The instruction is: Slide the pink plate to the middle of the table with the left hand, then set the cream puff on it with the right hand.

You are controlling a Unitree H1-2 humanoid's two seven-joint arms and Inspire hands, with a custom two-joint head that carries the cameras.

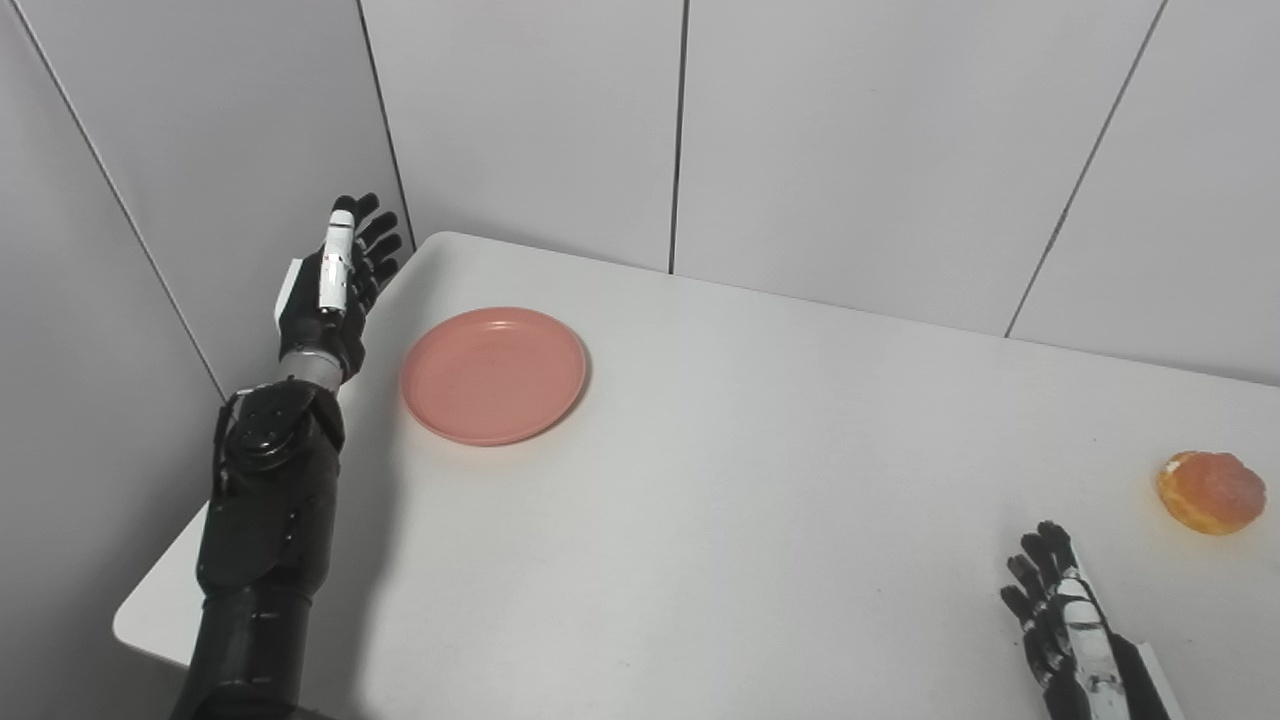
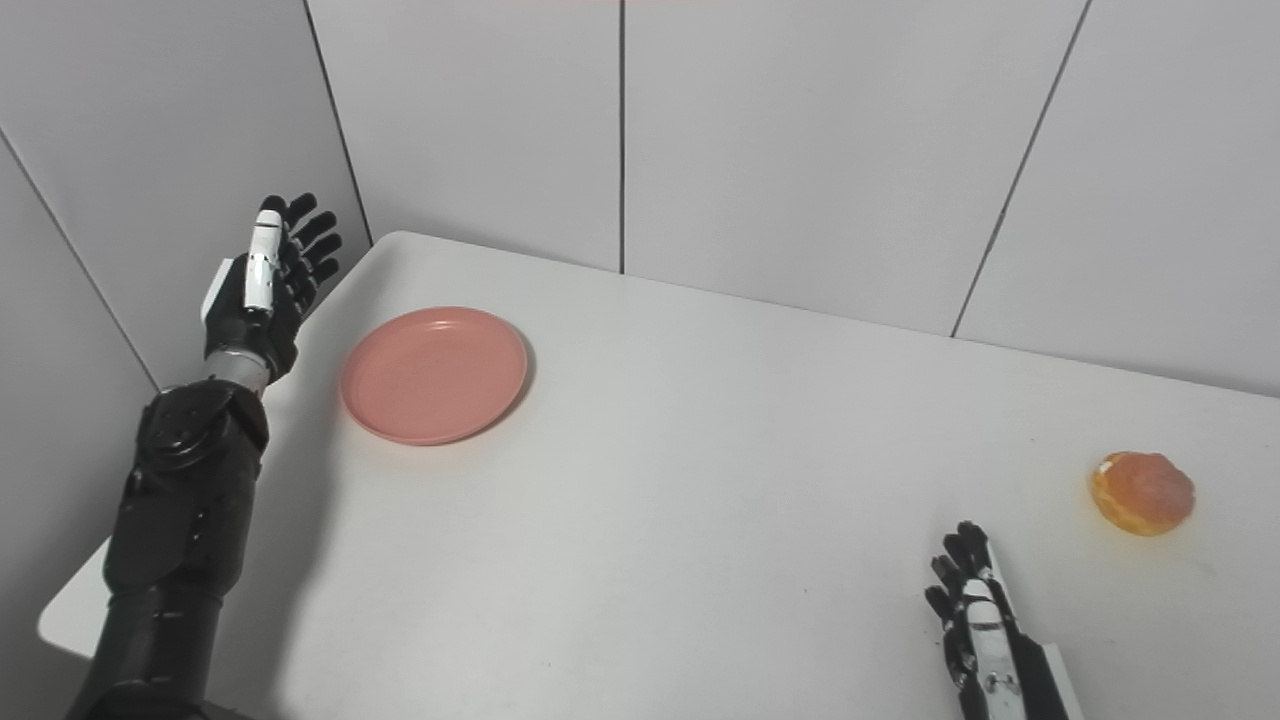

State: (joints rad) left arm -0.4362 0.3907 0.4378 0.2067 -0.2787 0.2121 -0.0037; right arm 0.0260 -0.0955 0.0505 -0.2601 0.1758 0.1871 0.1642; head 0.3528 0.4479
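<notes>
Nothing is done yet: plate [image 1: 493, 374] sits far left on the tabletop [image 1: 760, 480], puff [image 1: 1211, 491] near right. Left hand [image 1: 336, 290] and right hand [image 1: 1065, 620] are both empty, fingers apart.

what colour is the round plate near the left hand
Salmon pink, plain with no pattern: the round plastic plate shows it best in the left eye view.

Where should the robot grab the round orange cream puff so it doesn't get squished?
Probably by its rounded sides, coming down from above. The round orange cream puff sits alone on the white table, bulging and soft-looking, so fingers can close gently around its middle. The open right hand waits just in front of it, holding nothing.
</notes>
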